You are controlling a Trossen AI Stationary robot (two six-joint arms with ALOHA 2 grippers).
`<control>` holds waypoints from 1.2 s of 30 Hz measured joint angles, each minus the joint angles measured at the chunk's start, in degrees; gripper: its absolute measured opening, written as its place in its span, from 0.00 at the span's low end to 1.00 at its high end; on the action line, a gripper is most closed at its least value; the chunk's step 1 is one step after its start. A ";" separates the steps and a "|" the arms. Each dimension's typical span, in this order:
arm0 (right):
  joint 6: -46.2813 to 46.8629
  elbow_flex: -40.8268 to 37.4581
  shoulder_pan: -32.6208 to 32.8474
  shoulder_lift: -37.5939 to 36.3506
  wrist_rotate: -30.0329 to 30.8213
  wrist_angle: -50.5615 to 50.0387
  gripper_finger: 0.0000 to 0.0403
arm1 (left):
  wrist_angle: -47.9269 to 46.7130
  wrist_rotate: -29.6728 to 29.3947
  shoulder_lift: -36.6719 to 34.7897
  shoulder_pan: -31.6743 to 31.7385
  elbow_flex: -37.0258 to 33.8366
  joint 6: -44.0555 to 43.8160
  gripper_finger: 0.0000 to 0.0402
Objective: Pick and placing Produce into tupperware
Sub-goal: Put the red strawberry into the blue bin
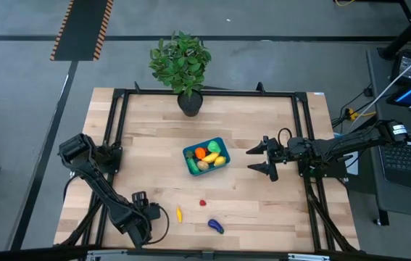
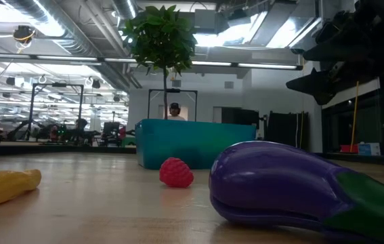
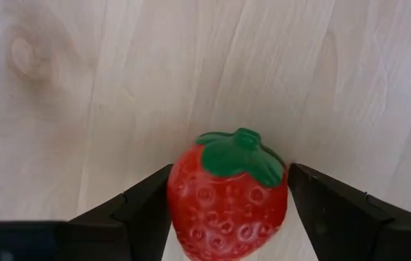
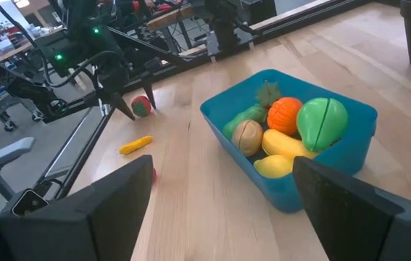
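A red toy strawberry with a green cap lies on the wooden table near the front left. My left gripper points down over it, open, one finger close on each side; the right wrist view shows this gripper at the strawberry too. The teal tupperware at mid-table holds several pieces of produce. A yellow piece, a red berry and a purple eggplant lie on the table near the front edge. My right gripper hangs open, right of the tupperware. My left gripper comes at the strawberry from above, pointing down, with one finger beside one flank and the other finger beside the opposite flank. I cannot tell whether either finger touches it. The strawberry lies on the table.
A potted green plant stands at the table's far edge. A black frame runs around the tabletop. Bare wood lies between the tupperware and the loose produce. In the low view the eggplant lies close in front.
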 joint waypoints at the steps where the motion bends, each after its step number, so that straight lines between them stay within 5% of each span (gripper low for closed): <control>1: 0.00 0.00 0.00 0.00 0.00 -0.04 0.83 | -0.01 -0.01 0.01 0.00 -0.03 -0.06 0.65; 9: 0.02 0.00 0.00 0.00 0.00 -0.20 0.83 | -0.22 1.60 0.15 0.07 -0.12 0.04 0.62; 15: 0.03 0.00 0.00 0.00 0.00 -0.19 0.83 | -0.09 2.85 0.22 0.10 -0.12 2.17 0.46; 27: -0.06 0.00 0.00 0.00 0.00 -0.15 0.83 | -1.29 3.71 0.28 1.37 -0.09 4.82 0.46; 36: -0.57 0.00 0.00 0.00 0.00 -0.11 0.83 | -1.20 1.24 -0.79 5.06 -0.38 15.32 0.46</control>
